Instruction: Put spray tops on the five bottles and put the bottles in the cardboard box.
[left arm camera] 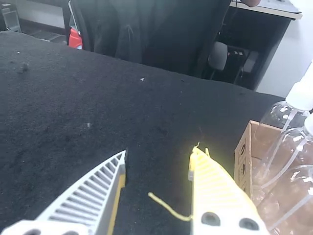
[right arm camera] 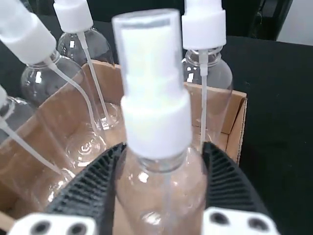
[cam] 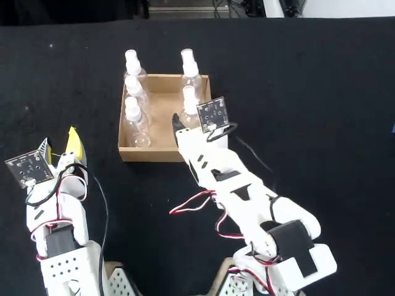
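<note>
Right wrist view: right fingers [right arm camera: 88, 188] opening around a spray-topped bottle [right arm camera: 154, 122] at the cardboard box [right arm camera: 238, 122]; left fingers [left arm camera: 215, 191] apart.

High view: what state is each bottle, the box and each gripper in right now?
left gripper: open, empty.
right gripper: opening around near-right bottle.
near-right bottle: spray top on, upright.
far-left bottle: spray top on, upright.
far-right bottle: spray top on, upright.
middle-left bottle: spray top on, upright.
near-left bottle: spray top on, upright.
cardboard box: open-topped, upright.
</note>
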{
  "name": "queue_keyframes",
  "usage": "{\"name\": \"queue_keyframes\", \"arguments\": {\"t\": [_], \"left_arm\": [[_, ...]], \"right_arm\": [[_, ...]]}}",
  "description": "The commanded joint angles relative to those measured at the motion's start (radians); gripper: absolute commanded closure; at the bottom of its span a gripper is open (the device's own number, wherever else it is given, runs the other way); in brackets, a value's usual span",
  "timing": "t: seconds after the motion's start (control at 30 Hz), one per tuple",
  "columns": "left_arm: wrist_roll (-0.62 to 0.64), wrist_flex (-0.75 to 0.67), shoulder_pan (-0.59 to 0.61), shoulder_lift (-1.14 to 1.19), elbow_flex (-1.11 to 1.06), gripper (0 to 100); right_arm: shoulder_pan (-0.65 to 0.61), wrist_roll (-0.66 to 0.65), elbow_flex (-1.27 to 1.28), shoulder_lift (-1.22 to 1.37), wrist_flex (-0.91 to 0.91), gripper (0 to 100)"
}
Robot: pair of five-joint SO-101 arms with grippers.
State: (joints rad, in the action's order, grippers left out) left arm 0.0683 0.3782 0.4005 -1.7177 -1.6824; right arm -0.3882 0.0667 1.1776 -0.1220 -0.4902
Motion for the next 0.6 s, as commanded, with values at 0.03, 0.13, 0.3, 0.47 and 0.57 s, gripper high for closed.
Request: {"name": "queue_keyframes", "arguments": {"t": [0.03,0.13,0.3,0.47,0.57], "left_arm": [[-0.005,-0.006,-0.004,-0.015,-0.022,81],[-0.005,-0.006,-0.004,-0.015,-0.022,81],[-0.005,-0.006,-0.004,-0.015,-0.022,81],[-0.005,-0.006,-0.004,-0.015,-0.022,81],[-0.005,-0.006,-0.004,-0.015,-0.022,81]], "right_arm": [[-0.014,0.005,-0.033,0.007,0.011,72.1],[-0.015,0.003,-0.031,0.007,0.011,73.8],[-0.017,0.005,-0.016,-0.001,0.003,73.9],[-0.041,0.005,-0.012,0.004,0.011,66.2],[-0.041,0.006,-0.012,0.005,0.011,60.9]]}}
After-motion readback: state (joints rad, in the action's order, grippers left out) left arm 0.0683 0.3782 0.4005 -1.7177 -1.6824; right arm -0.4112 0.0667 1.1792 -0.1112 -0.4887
